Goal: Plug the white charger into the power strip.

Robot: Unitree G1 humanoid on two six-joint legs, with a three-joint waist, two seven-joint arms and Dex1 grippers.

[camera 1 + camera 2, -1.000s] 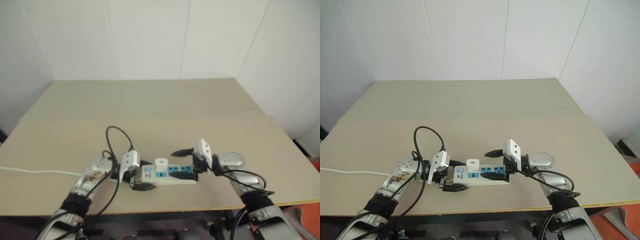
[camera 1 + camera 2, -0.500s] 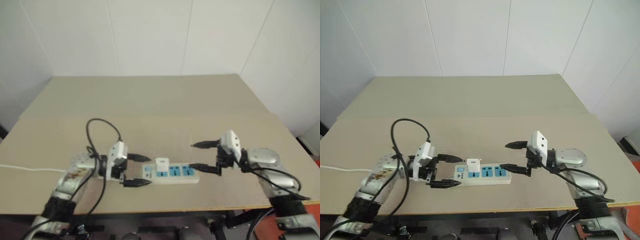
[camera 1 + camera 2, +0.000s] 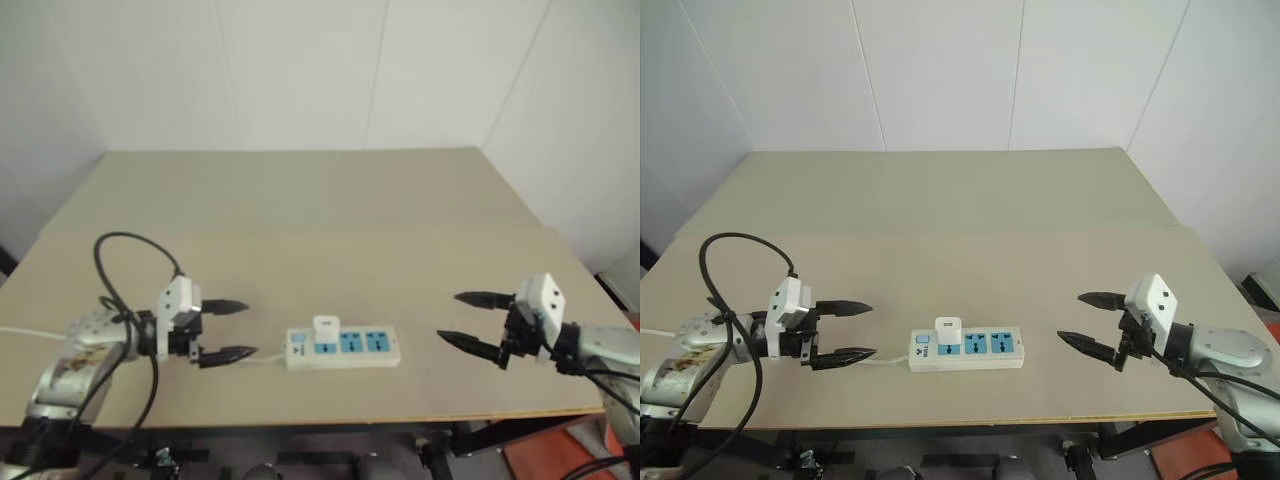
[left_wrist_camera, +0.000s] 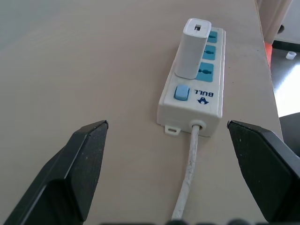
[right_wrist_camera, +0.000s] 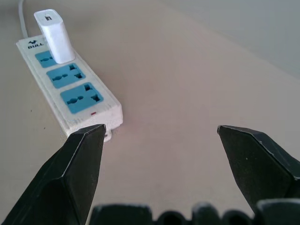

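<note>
Hovering with jaws spread and empty well apart on either side, the left gripper (image 3: 843, 331) and right gripper (image 3: 1087, 320) flanked the power strip (image 3: 985, 352), where the white charger (image 3: 948, 334) stood upright in the socket nearest the switch, though prong depth was hidden, so a half-seated plug might tip loose.

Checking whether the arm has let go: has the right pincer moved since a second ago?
Yes. The right pincer, open, has drawn off to the right, away from the power strip, whose end it flanked before.
</note>
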